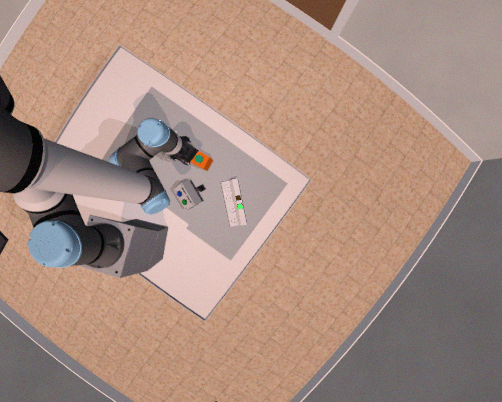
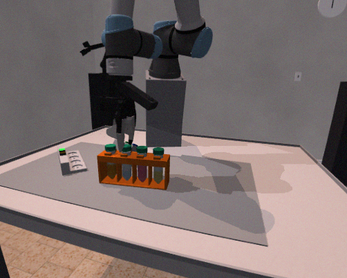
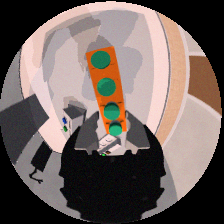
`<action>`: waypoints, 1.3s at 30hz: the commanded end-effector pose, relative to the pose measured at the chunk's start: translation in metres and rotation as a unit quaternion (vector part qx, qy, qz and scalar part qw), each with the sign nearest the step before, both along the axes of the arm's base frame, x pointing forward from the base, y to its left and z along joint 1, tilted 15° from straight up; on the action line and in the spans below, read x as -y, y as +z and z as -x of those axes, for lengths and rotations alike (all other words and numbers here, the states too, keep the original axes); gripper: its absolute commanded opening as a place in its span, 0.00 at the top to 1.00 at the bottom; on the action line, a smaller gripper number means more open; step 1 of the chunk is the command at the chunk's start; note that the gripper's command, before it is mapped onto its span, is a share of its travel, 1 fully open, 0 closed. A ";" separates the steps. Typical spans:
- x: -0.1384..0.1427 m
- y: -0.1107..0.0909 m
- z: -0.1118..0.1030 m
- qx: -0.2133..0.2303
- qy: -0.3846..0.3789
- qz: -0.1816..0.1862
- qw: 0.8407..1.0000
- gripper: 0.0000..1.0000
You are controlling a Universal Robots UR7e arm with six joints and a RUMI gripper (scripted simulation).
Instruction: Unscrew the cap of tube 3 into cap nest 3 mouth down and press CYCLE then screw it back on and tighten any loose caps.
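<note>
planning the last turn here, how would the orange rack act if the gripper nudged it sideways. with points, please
The orange rack (image 1: 208, 165) (image 2: 133, 184) (image 3: 92, 56) looks stiff, so likely it would move as one piece. Being narrow front to back, it might tip if pushed high; its long side seems steadier.

The arm (image 1: 95, 175) (image 2: 122, 41) runs out of the top view at nine o'clock, a wall clock (image 2: 331, 7) is cropped toward two, the key housing (image 1: 189, 196) (image 2: 135, 147) (image 3: 75, 119) mostly hides behind the rack (image 1: 206, 165) (image 2: 133, 185) (image 3: 115, 99) in the exterior view, and cap-nest details are too small to tell
</note>
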State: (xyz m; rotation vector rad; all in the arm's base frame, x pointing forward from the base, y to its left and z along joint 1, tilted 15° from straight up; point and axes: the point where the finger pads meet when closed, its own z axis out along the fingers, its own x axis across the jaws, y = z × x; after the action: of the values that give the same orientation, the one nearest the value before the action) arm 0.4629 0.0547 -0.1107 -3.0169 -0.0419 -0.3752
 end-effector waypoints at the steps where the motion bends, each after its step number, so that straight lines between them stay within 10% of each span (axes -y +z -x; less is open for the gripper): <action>1: 0.001 0.000 -0.002 0.015 0.130 0.026 0.991 0.65; 14: -0.001 0.000 -0.001 0.037 0.319 0.074 0.944 0.65; 23: 0.001 0.000 -0.001 0.037 0.321 0.074 0.944 0.65; 24: 0.000 0.000 0.000 0.036 0.321 0.074 0.943 1.00; 39: 0.001 0.000 0.000 0.033 0.297 0.068 0.952 1.00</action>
State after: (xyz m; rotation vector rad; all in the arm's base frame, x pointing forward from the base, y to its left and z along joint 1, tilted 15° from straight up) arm 0.4614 0.0560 -0.1113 -2.8970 -1.0673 -0.4175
